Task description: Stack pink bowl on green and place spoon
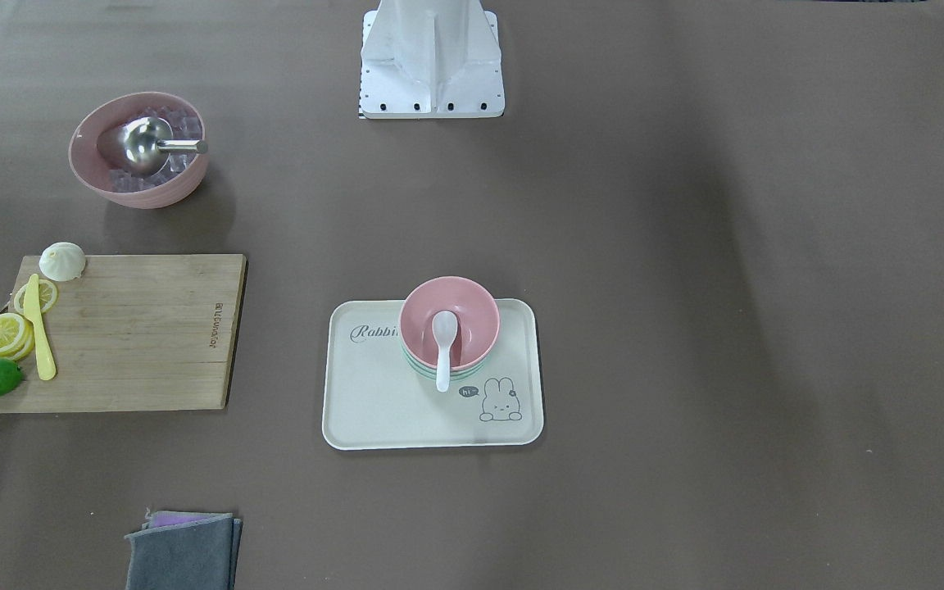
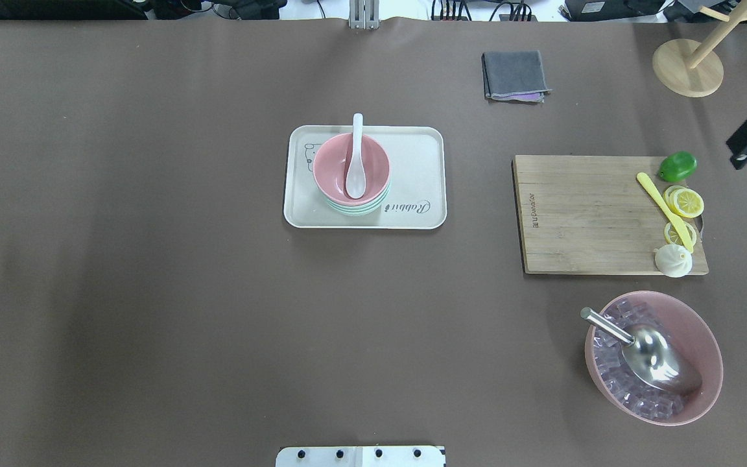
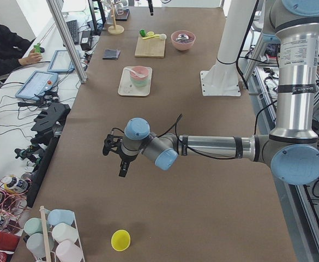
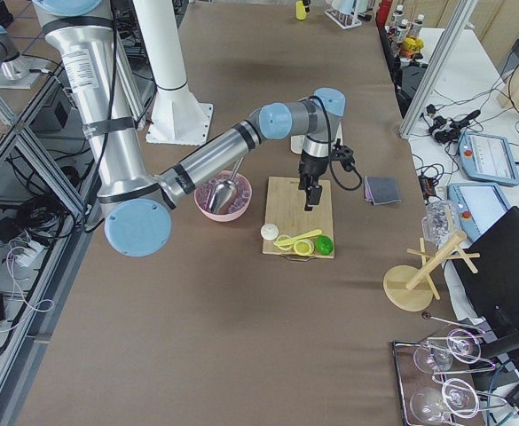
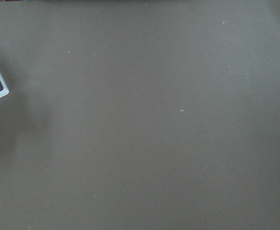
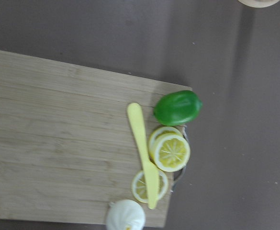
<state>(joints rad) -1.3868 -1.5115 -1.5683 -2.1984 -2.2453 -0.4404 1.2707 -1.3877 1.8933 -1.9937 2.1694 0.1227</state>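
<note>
My left claw (image 3: pixel 122 164) hangs over bare counter (image 5: pixel 140 115), well out on my left. Nothing visible in it. Wide or narrow: can't tell from the side view.

My right claw (image 4: pixel 310 193) hangs over the outer end of the cutting board (image 6: pixel 58 134), with the lime (image 6: pixel 178 108), lemon slices (image 6: pixel 170 152) and yellow knife (image 6: pixel 143 148) under its camera. Looks empty too, and I can't tell its width either.

Outward from there, the task stack is mid-counter, between the two arms and well apart from both claws. The pink bowl (image 2: pixel 331 162) sits nested in the green bowl (image 2: pixel 354 209), both on the rabbit tray (image 2: pixel 425 149). The spoon (image 2: pixel 355 162) lies in the pink bowl, scoop end inside and handle over the far rim. Its long axis runs straight away from my base.

Judgement: bowl stacked and spoon placed, so the task reads as done (don't mix it up with the big pink ice bowl (image 2: pixel 704 344) on my right side). If a touch-up is needed, the right arm looks slightly nearer and would reach inward toward my left. Grip the handle across its axis.
</note>
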